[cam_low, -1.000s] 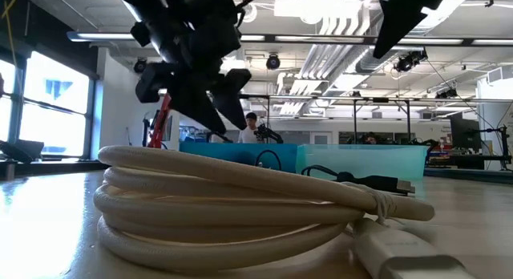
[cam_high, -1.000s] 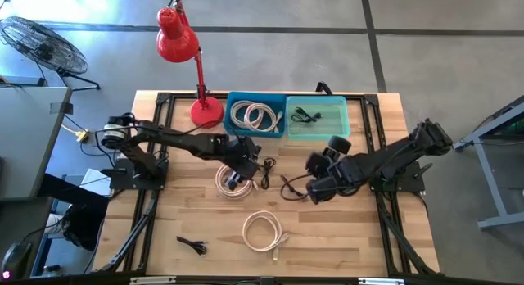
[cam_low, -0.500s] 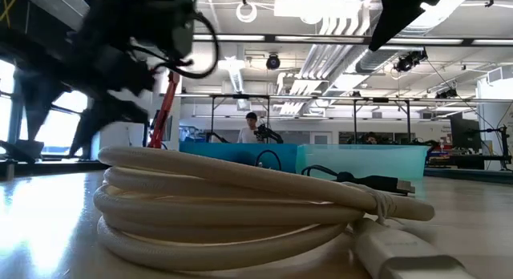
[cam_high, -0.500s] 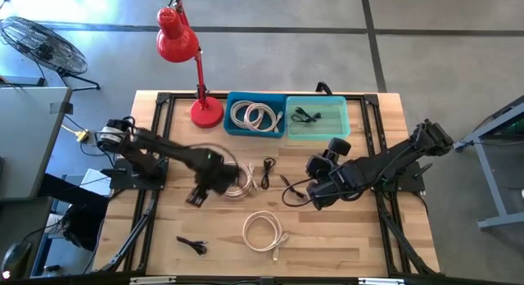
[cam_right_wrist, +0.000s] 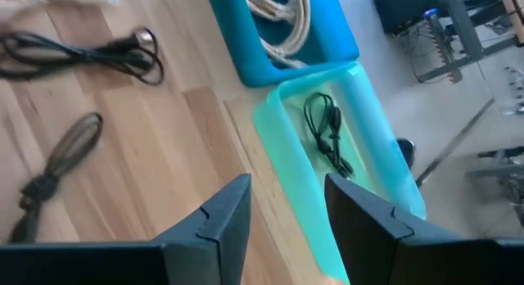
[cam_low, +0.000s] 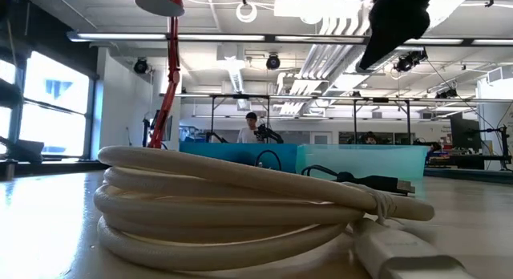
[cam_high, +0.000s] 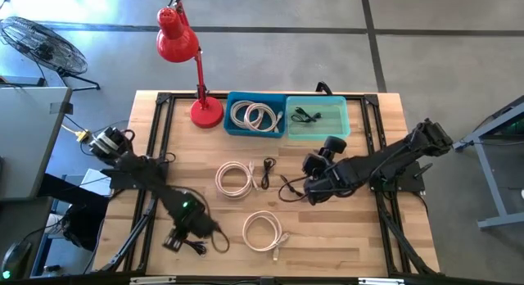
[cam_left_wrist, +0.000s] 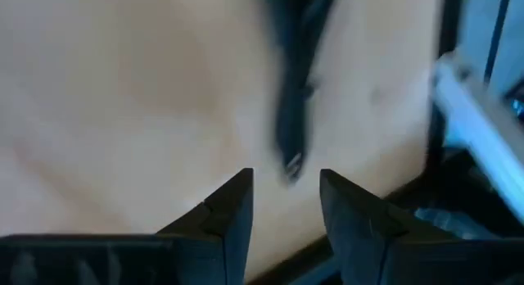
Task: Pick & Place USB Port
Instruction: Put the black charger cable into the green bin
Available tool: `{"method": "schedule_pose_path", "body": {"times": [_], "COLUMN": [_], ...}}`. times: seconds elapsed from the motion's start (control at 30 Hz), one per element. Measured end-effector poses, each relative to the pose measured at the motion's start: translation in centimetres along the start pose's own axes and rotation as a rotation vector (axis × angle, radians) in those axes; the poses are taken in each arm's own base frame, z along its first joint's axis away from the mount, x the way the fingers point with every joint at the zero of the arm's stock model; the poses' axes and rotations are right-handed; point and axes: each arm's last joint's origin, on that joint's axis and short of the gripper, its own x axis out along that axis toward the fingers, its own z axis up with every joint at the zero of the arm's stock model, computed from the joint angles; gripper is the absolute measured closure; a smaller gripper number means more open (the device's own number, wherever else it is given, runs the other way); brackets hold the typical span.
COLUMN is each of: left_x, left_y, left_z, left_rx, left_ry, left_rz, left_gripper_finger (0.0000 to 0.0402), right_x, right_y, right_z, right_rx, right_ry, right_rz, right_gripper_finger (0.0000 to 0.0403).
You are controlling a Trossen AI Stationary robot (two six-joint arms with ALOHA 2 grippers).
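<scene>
High view has the left gripper [cam_high: 176,238] down at the near left part of the table [cam_high: 360,236], sitting right over a small black cable [cam_high: 195,246] that lies on the wood there. Left wrist view backs that up: the black cable [cam_left_wrist: 295,97] runs just ahead of the two dark fingers [cam_left_wrist: 225,211], and those fingers stand apart with bare wood showing between them, nothing held. Over on the other side, the right gripper [cam_high: 313,191] hangs above the middle of the table, close to a loose black cable [cam_high: 288,187] lying beside it. Right wrist view shows its fingers [cam_right_wrist: 221,219] spread with a clear gap, empty, looking over the wood toward the teal bin [cam_right_wrist: 372,170] that holds a black cable, and the blue bin [cam_right_wrist: 319,39] with white coils next to it. Back on the overhead picture, a white coiled cable [cam_high: 236,178] rests mid-table, a second white coil [cam_high: 264,232] lies nearer the front edge, and a short black cable [cam_high: 268,172] sits just beside the first coil. Red desk lamp [cam_high: 188,64] stands at the far left corner.
</scene>
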Motion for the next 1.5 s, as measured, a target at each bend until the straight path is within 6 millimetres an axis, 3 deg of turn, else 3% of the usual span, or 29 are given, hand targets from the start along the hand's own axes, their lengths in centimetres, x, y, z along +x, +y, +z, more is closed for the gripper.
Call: {"method": "schedule_pose_path", "body": {"times": [0.37, 0.57, 0.8, 1.0, 1.2, 1.37, 1.5], "left_x": [2.0, 3.7, 4.8, 4.4, 3.8, 2.2, -0.5], "left_y": [-3.6, -3.6, -3.1, -2.0, -1.0, -0.6, -1.2], "left_z": [-0.4, -0.2, 0.4, 0.7, 1.1, 1.1, 1.3], "left_rx": [-0.121, -0.143, -0.081, -0.012, 0.056, 0.044, 0.042], "left_ry": [-0.145, -0.099, -0.096, -0.088, -0.075, -0.040, 0.010], "left_rz": [0.158, 0.176, 0.256, 0.294, 0.316, 0.558, 0.709], "left_gripper_finger": [0.0264, 0.0264, 0.0278, 0.0383, 0.0389, 0.0391, 0.0392], "right_x": [-0.5, -1.5, -2.2, -2.5, -3.5, -4.2, -4.7], "right_y": [2.0, 3.0, 3.6, 3.8, 4.4, 4.7, 5.0], "right_z": [2.6, 3.5, 3.6, 3.5, 3.0, 2.6, 2.3], "right_rx": [-0.015, -0.018, -0.047, -0.034, -0.052, -0.050, -0.062], "right_ry": [-0.161, -0.247, -0.293, -0.291, -0.317, -0.343, -0.353], "right_rz": [0.254, 0.396, 0.444, 0.470, 0.477, 0.430, 0.434], "right_gripper_finger": [0.0254, 0.0253, 0.0253, 0.0254, 0.0254, 0.0254, 0.0254]}}
